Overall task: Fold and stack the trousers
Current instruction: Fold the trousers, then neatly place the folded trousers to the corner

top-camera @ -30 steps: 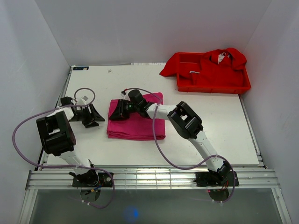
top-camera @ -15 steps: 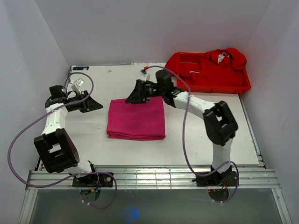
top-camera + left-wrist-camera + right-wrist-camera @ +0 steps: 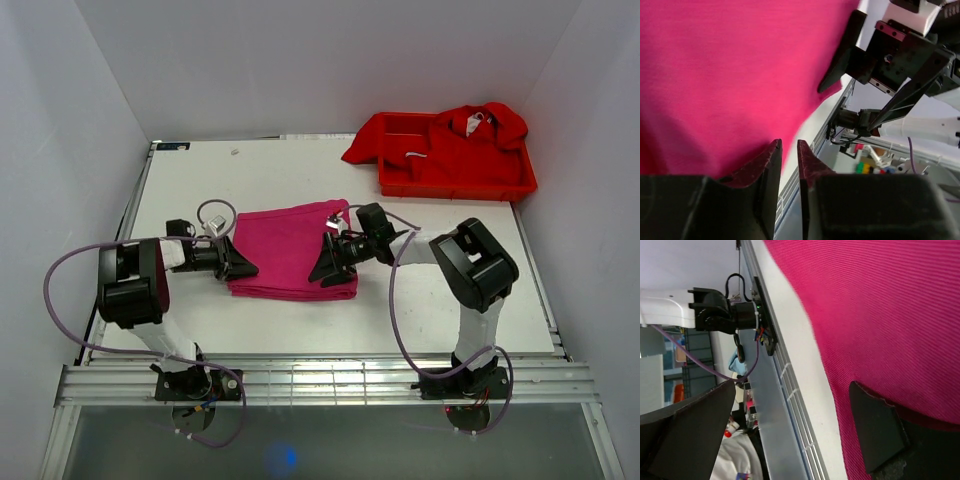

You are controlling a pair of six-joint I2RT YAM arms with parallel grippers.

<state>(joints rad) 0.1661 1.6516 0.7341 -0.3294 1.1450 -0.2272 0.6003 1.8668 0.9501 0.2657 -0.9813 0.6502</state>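
Evidently the folding is about done: the trousers (image 3: 288, 240) lie as a compact magenta rectangle in the middle of the counter (image 3: 250, 175). The left claw (image 3: 243, 266) sits low at the bundle's left edge, its fingers (image 3: 767, 170) pinched to a slim gap with no cloth visibly between them. The right claw (image 3: 325, 268) is spread wide over the near right corner. Next, I judge, both must grip opposite sides together and lift level, or the layers may slip apart. Far right, a red tray (image 3: 455, 188) holds red garments (image 3: 465, 135).
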